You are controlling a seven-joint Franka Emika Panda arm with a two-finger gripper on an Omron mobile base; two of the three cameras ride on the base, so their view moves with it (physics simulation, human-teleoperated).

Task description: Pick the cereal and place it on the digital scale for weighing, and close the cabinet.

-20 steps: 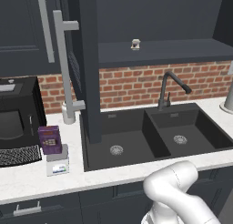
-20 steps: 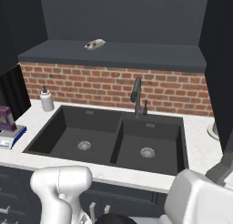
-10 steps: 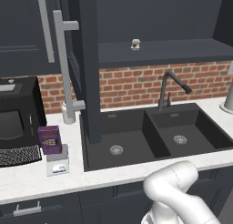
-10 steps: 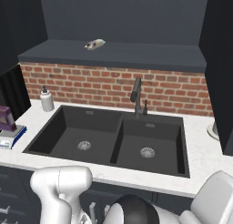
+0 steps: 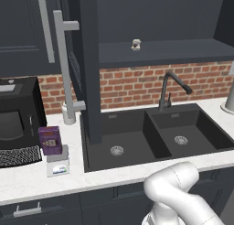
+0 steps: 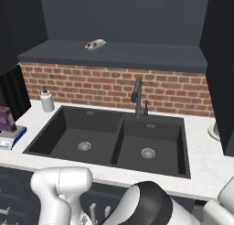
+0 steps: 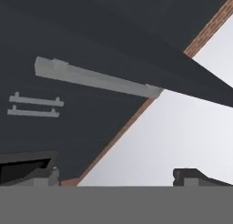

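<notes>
Cereal hasn't moved over the last second: it sits upright on the digital scale, on the worktop left of the sink, so the weighing half looks done. The only change is the arm: in the right base view its dark joint has swung in to the bottom centre, below the sink's front edge, which I read as repositioning for the door. The cabinet door is open, edge-on above the sink's left rim, bar handle facing left. Gripper is released, jaws wide with nothing between them. The hand view gives what the base views don't: a tilted look at a navy door panel and a long silver bar handle, apart from the fingertips. Left base view shows the door's swing. Right base view catches the cereal and scale at its left edge, left of the sink.
</notes>
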